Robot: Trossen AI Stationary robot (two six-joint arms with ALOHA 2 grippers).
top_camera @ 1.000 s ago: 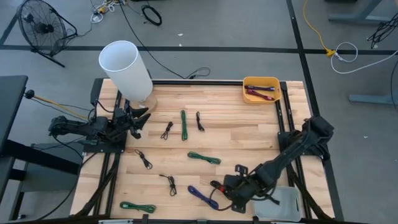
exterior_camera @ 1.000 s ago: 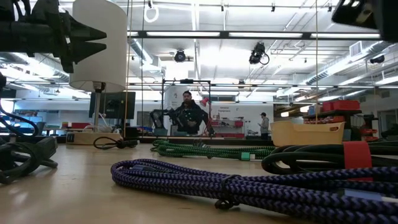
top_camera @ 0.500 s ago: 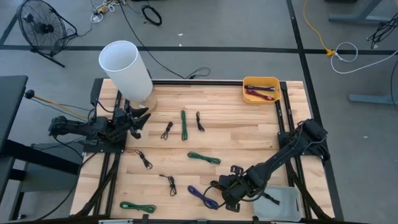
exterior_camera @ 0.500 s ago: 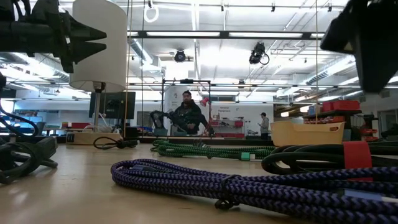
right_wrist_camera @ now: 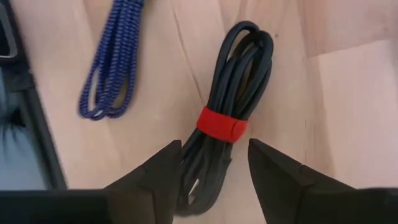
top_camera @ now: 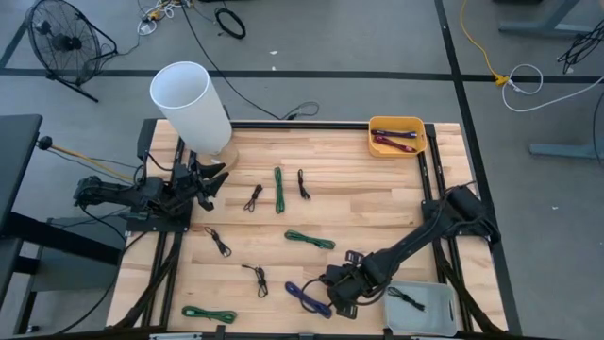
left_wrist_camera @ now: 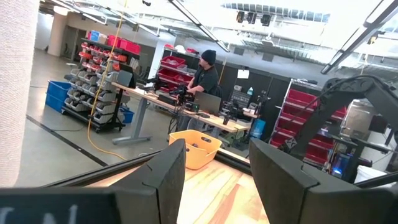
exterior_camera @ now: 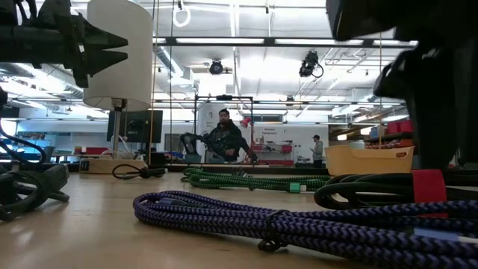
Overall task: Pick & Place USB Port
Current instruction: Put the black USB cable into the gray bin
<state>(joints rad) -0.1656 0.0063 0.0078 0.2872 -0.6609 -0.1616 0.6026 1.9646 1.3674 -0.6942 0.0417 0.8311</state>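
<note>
Straddling coiled, red-banded black cable (right_wrist_camera: 222, 134), parted right gripper (right_wrist_camera: 212, 163) fingers; smooth wood.

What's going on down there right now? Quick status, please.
Right gripper jaws open over black cable, red strap. Left gripper parked open by white cylinder. Blue cable alongside, apart.

cables (top_camera: 286, 191) on table (top_camera: 377, 198), bin (top_camera: 397, 138) at corner

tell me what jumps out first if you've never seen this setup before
The tall white cylinder at the table's far left corner stands out, with the left gripper waiting open beside it. Near the front edge, the right gripper hangs open over a coiled black cable with a red tie, a blue braided cable beside it. A yellow bin sits at the far right corner.
</note>
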